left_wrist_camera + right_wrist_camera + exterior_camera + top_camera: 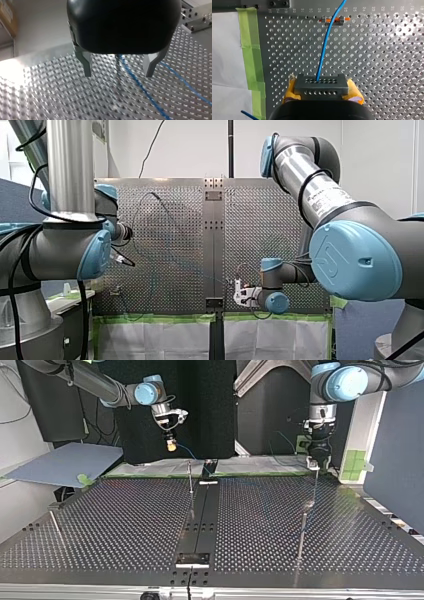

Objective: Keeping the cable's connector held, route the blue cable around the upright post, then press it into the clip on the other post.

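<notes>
My right gripper [322, 96] is shut on a grey connector block [321, 86], with yellow pads on either side of it. The blue cable [324, 47] leaves the block and runs ahead across a small clip with orange levers [332, 20]; whether it sits in the clip I cannot tell. In the top view my right gripper [171, 446] hangs above the table's far edge. My left gripper [118, 73] is open, its metal fingers [87, 65] straddling a thin upright post [117, 63]. The cable [140, 86] passes beside that post, between the fingers. In the top view my left gripper [314, 462] hovers over this post [316, 482].
Other thin posts stand on the perforated table [125, 525]: one near the middle [190, 480], one at the top view's right [302, 527], one at its left [55, 527]. A dark centre rail [200, 520] splits the table. Green tape [252, 50] lines its edge.
</notes>
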{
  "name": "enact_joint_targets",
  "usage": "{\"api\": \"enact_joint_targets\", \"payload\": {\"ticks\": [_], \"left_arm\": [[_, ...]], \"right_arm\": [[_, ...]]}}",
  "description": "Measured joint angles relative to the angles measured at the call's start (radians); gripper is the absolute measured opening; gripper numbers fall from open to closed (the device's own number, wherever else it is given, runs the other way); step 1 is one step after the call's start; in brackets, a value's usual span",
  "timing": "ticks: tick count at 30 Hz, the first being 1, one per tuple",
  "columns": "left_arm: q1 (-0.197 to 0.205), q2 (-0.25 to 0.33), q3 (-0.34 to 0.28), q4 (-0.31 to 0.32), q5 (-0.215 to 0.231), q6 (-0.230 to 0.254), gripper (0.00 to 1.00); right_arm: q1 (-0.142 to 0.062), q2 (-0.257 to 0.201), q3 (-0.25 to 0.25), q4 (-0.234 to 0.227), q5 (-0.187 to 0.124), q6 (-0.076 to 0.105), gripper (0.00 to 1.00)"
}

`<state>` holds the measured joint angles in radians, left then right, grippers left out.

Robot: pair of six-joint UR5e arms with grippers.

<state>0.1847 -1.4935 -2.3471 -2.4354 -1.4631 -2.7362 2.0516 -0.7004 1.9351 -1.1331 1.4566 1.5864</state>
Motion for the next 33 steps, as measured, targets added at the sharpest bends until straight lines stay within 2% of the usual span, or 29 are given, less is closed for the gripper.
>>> {"api": "enact_joint_targets", "payload": {"ticks": [14,20,26,33], "left_arm": [[-0.009,0.134,0.132,-0.134,-0.114,0.134,1.0],[-0.007,0.187,0.186,-0.187,-0.146,0.187,1.0],[-0.005,0.235,0.241,-0.243,-0.115,0.243,1.0],[-0.009,0.225,0.305,-0.307,-0.067,0.307,1.0]], "right_arm": [[-0.007,0.0,-0.002,-0.007,-0.009,0.006,0.0],[-0.007,0.0,-0.007,-0.007,-0.011,0.006,0.0],[-0.007,0.0,-0.009,-0.007,-0.012,0.007,0.0],[-0.005,0.0,-0.018,0.006,-0.016,0.007,0.0]]}}
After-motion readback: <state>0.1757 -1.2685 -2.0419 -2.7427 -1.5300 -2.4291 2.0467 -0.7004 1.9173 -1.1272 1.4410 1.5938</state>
